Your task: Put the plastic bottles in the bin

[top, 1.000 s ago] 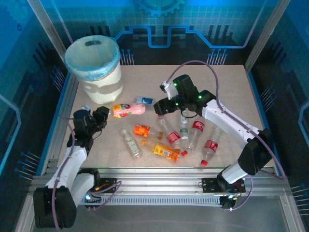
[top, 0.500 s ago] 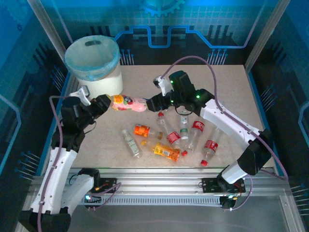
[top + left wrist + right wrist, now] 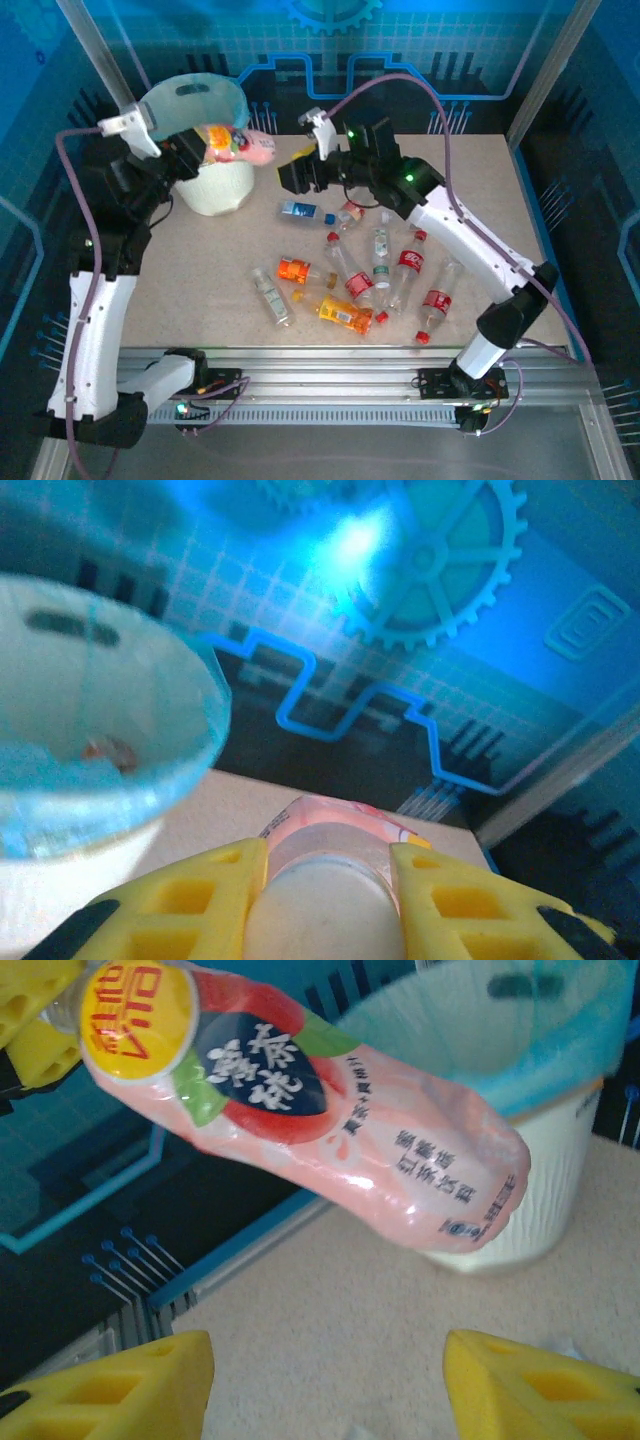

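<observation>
Left gripper (image 3: 197, 150) is closed tightly on the neck end of a pink plastic bottle (image 3: 243, 146) with a peach picture on its label, and it holds this bottle high, at the right side of the rim of the large round cream-white bin (image 3: 215, 188) lined with a pale blue bag. A second ago this gripper was low over the near left part of the beige table (image 3: 480, 180) and already held the bottle; half a second ago the bottle was still only at the height of the bin's foot. So the lift is done; I judge that this bottle now needs only a short move left over the opening, then the release.

Right gripper (image 3: 296, 176) has followed from the middle of the table toward the far left; its jaws stand wide apart and hold nothing. About ten other plastic bottles (image 3: 372, 275) lie on the table between the arms; the task looks to be in its early part.

On the left wrist view the yellow fingers (image 3: 215, 895) press the bottle's clear neck (image 3: 325, 880); the bin's inside shows at the left, with a small reddish thing (image 3: 108, 750) in the bag, too blurred to name. The right wrist view gives instead the whole side of the bottle (image 3: 330, 1120): a round yellow mark, a red and dark label, the base pointing toward the bin (image 3: 545, 1215); its own yellow fingers (image 3: 110, 1385) stay well below, not touching. From neither can I tell whether the base is already above the opening.
</observation>
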